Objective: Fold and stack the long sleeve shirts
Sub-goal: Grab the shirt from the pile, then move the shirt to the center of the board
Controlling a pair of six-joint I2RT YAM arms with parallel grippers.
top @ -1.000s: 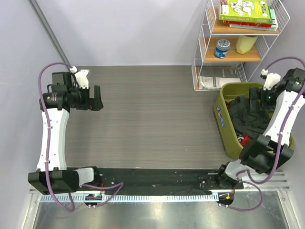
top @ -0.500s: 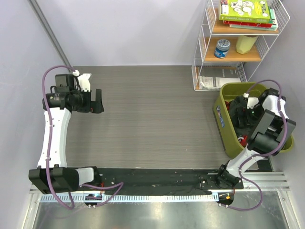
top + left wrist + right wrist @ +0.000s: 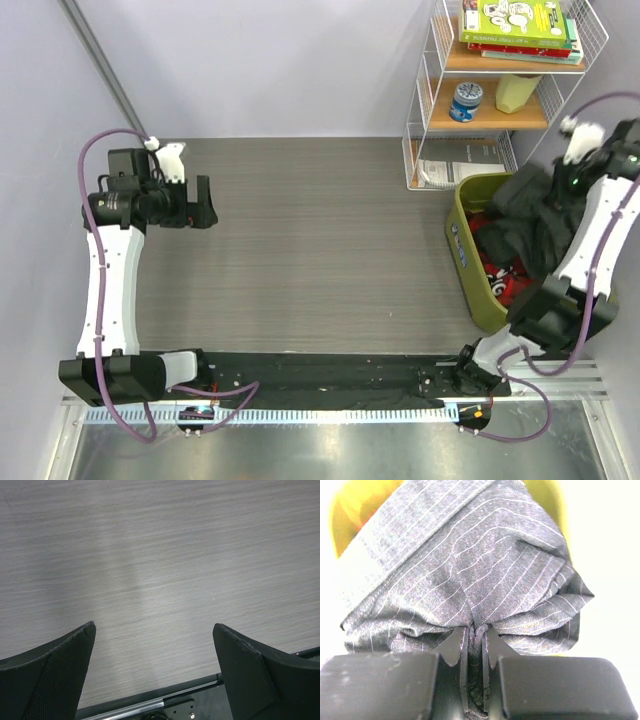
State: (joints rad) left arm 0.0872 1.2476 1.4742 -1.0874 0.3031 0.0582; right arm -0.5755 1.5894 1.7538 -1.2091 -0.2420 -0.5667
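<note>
One shirt gripped: right gripper (image 3: 475, 632) pinched tight on a fold of a long sleeve shirt (image 3: 470, 565).
Shirt position: bunched directly ahead of the fingertips, trailing down into the green bin (image 3: 462, 250) beneath the hand.
Left gripper (image 3: 155, 672): jaws wide apart, nothing between them, bare table (image 3: 150, 555) below.
Risk: the narrow pinch may slip under the cloth's weight, or the trailing cloth may catch on the bin's rim.

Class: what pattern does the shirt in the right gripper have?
Thin pale pinstripes on the dark grey shirt; right wrist view.

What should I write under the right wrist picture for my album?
The right hand pinches a striped dark shirt over the yellow-green bin.
</note>
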